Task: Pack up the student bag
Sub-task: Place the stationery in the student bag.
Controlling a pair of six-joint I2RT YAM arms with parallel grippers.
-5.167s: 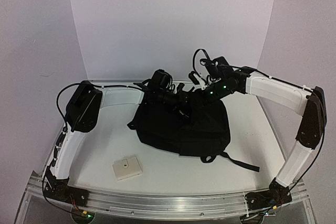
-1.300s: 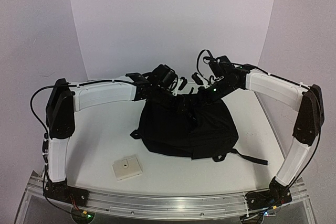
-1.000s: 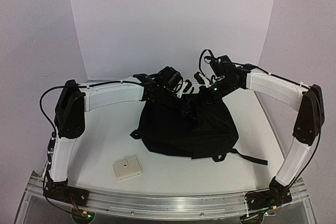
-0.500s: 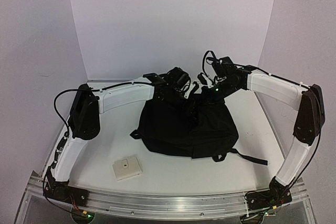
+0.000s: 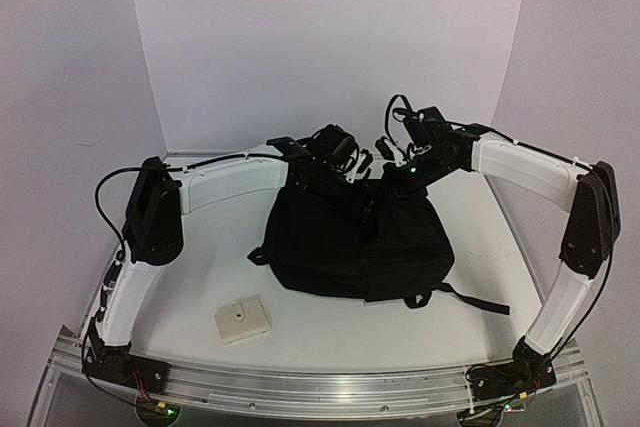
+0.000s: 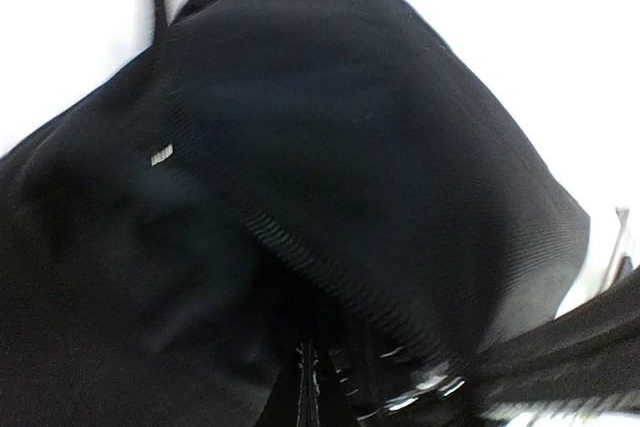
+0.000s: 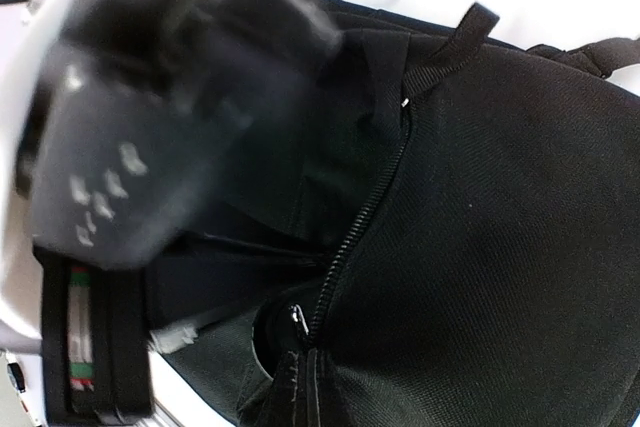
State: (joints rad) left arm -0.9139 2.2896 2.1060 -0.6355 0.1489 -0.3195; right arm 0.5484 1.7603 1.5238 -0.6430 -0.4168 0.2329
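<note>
The student bag (image 5: 355, 242) is a large black backpack lying mid-table, its top edge raised toward the back. Both grippers meet at that top edge. My left gripper (image 5: 352, 169) comes in from the left and my right gripper (image 5: 388, 173) from the right. In the left wrist view black fabric (image 6: 300, 167) fills the frame, and the left gripper (image 6: 305, 387) is shut with the fabric bunched at its tips beside a line of zipper teeth (image 6: 330, 287). The right gripper (image 7: 305, 387) is shut on the bag's edge at the end of an open zipper (image 7: 360, 217).
A small beige flat box (image 5: 242, 320) lies near the front left. A bag strap (image 5: 470, 297) trails toward the right arm. The left arm's blurred wrist body (image 7: 170, 117) sits close to the right gripper. A metal rail (image 5: 320, 387) runs along the near edge.
The left arm swung right to the bag's top edge and its jaws closed from open to shut. The right gripper stayed shut and moved a little to the right, and the bag shifted right with it.
</note>
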